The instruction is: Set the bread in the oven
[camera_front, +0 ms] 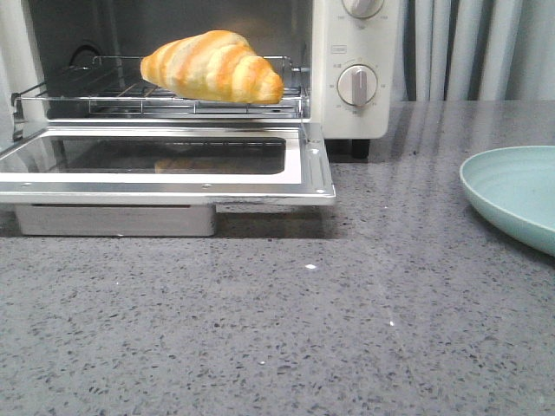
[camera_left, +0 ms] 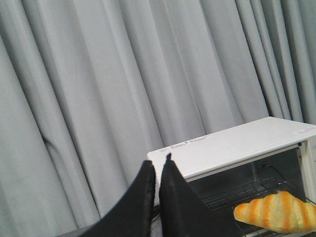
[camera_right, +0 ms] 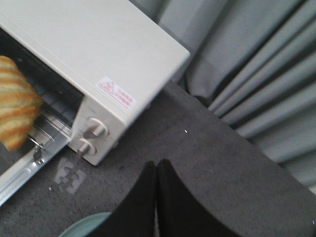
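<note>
The glossy striped croissant (camera_front: 213,67) lies on the wire rack (camera_front: 104,87) inside the open white toaster oven (camera_front: 347,52); speckled grey stone tabletop (camera_front: 347,303), pleated curtains behind. Both black tools, left (camera_left: 157,165) and right (camera_right: 156,170), are empty, the left slightly open, the right pressed together.

You are looking at a kitchen-like set, probably a staged test corner and not a real home. The tabletop (camera_front: 364,295) is dark grey speckled stone, like a kitchen counter. On the far left stands a white toaster oven (camera_front: 351,52) with its door open, and a pale green plate (camera_front: 516,195) lies at the right. Grey curtains (camera_left: 98,98) close all the background.
</note>
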